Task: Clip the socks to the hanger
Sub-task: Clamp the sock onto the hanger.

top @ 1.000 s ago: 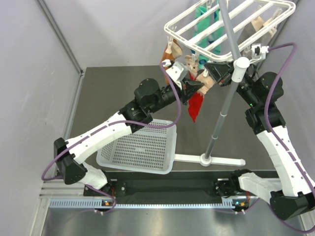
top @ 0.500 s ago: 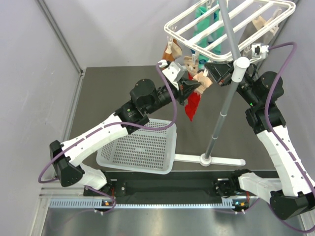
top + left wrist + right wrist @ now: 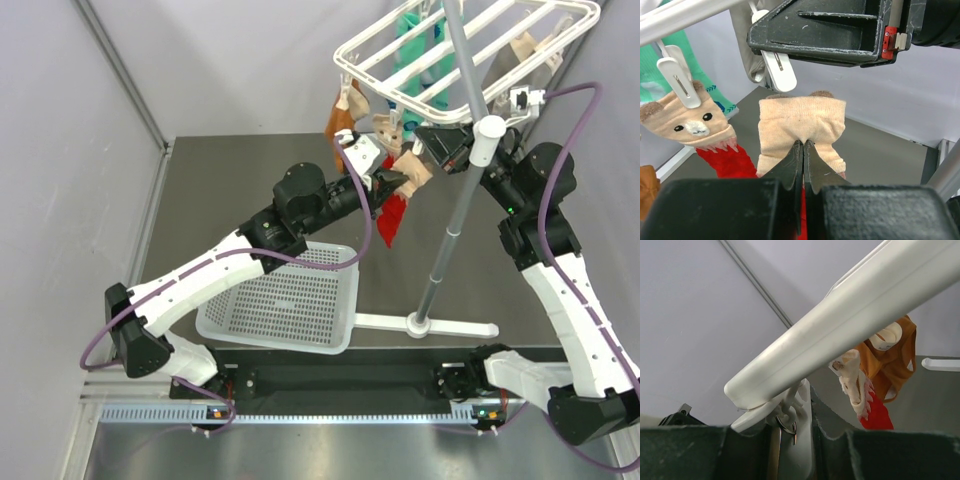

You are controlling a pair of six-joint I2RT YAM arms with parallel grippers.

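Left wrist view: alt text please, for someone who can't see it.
The left gripper, shut on the tan cuff of a red sock, holds it up just under a white clip held by the right gripper. To the left, a matching bear-faced sock hangs clipped, with a mint-green sock behind it.

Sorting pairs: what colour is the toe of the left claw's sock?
Red; the sock shows best from the left wrist.
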